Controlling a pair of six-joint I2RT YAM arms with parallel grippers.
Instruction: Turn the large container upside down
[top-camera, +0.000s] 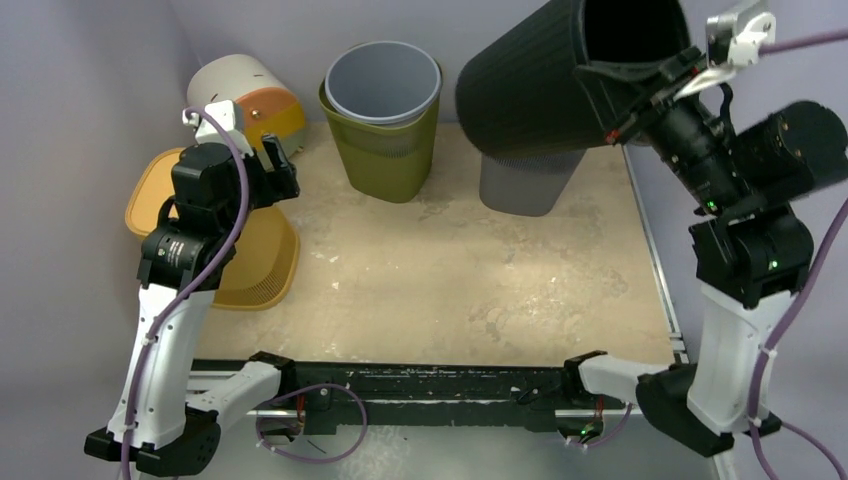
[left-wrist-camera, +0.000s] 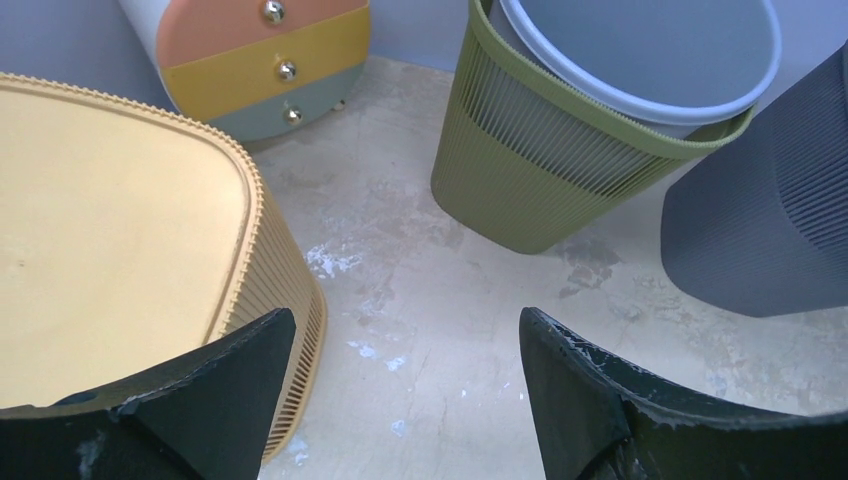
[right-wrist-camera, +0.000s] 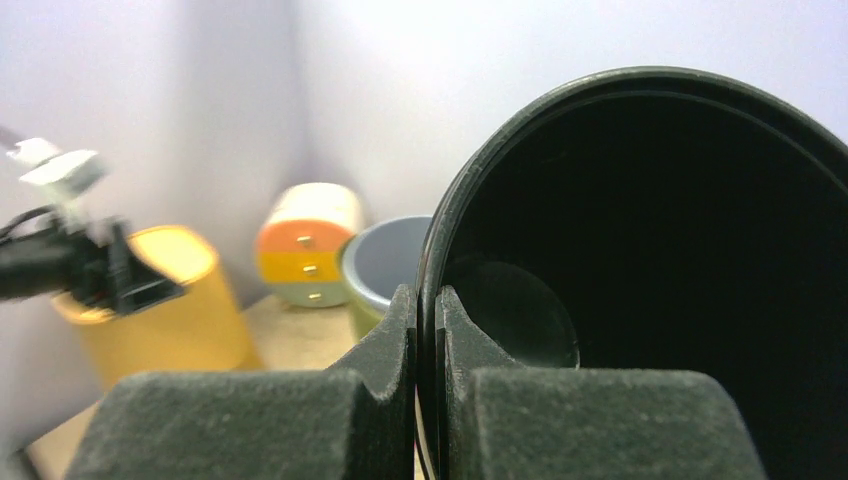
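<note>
The large black container (top-camera: 530, 85) is lifted off the table (top-camera: 450, 290) and tilted in the upper right of the top view. Its mouth faces the right gripper (top-camera: 628, 100), whose jaws are clamped on the rim. Just beneath it sits a grey bin (top-camera: 525, 185). At left, the left gripper (top-camera: 282, 168) hangs wide open, holding nothing, over the edge of a yellow basket (top-camera: 262, 270).

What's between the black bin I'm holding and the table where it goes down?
A grey bin stands on the table, seemingly partly beneath the black bin, which the right gripper holds tilted by its rim. An olive bin stands just left of it. The middle of the table looks bare.
</note>
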